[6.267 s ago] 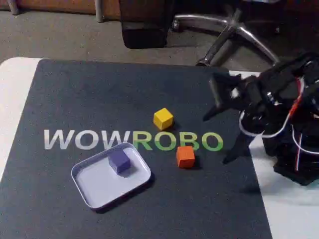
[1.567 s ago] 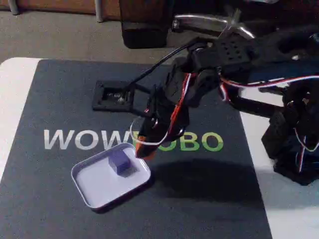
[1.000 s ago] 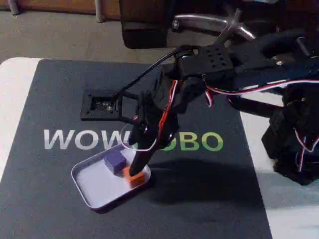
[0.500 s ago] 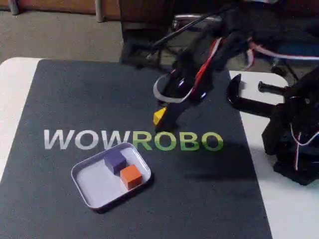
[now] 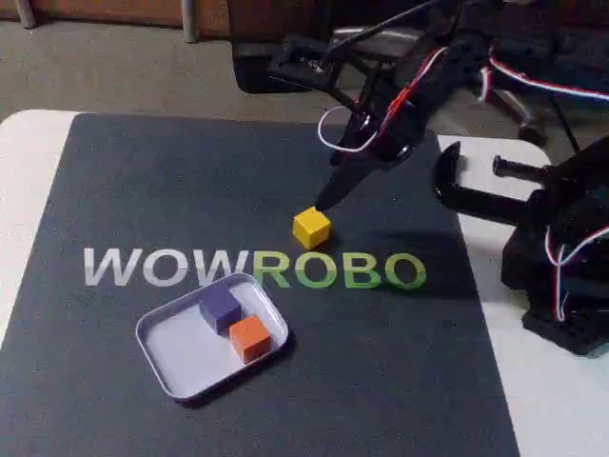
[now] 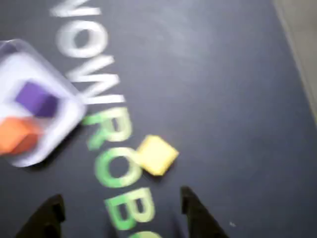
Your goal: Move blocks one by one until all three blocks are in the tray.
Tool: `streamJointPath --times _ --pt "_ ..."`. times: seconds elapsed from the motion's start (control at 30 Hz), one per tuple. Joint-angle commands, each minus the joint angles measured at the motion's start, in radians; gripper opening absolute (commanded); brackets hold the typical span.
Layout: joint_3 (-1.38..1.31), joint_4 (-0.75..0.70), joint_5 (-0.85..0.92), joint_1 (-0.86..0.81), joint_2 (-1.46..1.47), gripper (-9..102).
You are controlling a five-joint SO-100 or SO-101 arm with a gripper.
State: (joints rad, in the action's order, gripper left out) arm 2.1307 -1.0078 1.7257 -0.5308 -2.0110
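The pale tray [image 5: 171,367] lies on the dark mat at front left and holds the purple block [image 5: 221,307] and the orange block [image 5: 250,337] side by side. The yellow block [image 5: 311,228] sits on the mat above the green letters, outside the tray. My gripper [image 5: 331,193] hovers just above and to the right of it, open and empty. In the wrist view the yellow block [image 6: 156,154] lies ahead of the gripper [image 6: 119,218], whose fingers are spread wide. The tray [image 6: 72,106] with the purple block [image 6: 35,98] and orange block [image 6: 17,136] is at the left.
A black mat with WOWROBO lettering [image 5: 252,268] covers the white table [image 5: 561,419]. The arm's base [image 5: 561,276] and a black clamp [image 5: 476,195] stand at the right edge. A chair base and floor lie behind the table.
The orange block was carried to the tray and let go beside the purple one. The gripper then swung back to the yellow block, and now stands a little higher and further right, uncovering it.
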Motion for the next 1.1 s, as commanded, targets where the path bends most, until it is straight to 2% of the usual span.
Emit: streamJointPath --times 0.0,0.33,0.77,1.07 --pt "-0.017 0.011 0.035 -0.038 0.017 27" --pt "-0.017 0.041 0.186 -0.061 0.153 27" --pt "-0.049 0.163 0.176 -0.021 0.344 27" --pt "-0.084 0.175 0.153 -0.015 0.399 27"
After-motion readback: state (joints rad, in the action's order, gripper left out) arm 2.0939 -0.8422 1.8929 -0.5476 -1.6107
